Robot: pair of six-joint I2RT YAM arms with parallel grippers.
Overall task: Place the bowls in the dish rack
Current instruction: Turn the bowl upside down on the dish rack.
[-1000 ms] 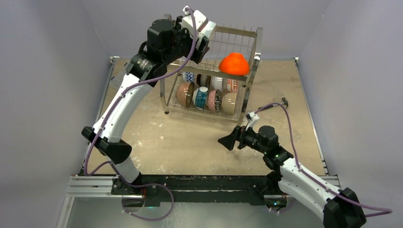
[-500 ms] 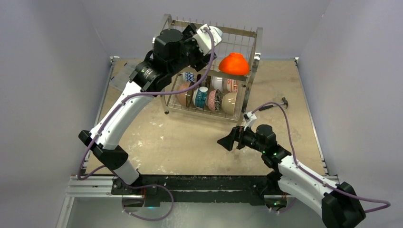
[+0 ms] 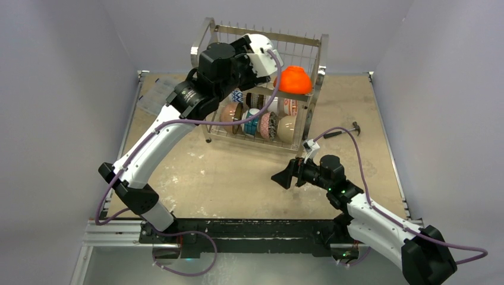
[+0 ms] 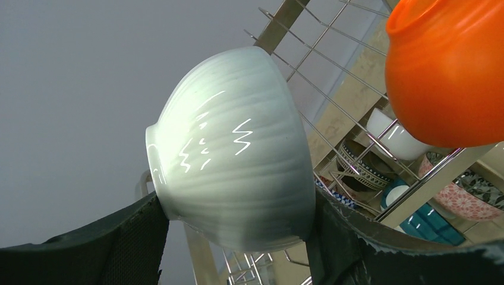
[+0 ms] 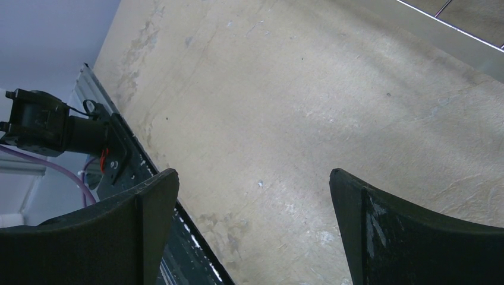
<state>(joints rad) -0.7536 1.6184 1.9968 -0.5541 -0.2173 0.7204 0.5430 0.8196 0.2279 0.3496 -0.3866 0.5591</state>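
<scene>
Mottled beige tabletop (image 3: pixel 238 178) is noted. A shiny steel-wire dish rack (image 3: pixel 324 56) stands at its far side, with patterned bowls (image 3: pixel 261 123) on the lower tier and a smooth orange bowl (image 3: pixel 292 80) upturned above. A ribbed, glossy white bowl (image 4: pixel 235 148) is clamped in the left tool (image 4: pixel 238 234) beside the orange bowl. The right tool (image 5: pixel 252 219) is spread wide and empty.

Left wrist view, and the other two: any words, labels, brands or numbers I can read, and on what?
No readable text in any view.
On the white bowl held by the left end effector: nothing, only glare streaks.
On the orange bowl: nothing.
On the patterned bowls in the dish rack: decoration only, no letters.
On the right end effector: no label.
</scene>
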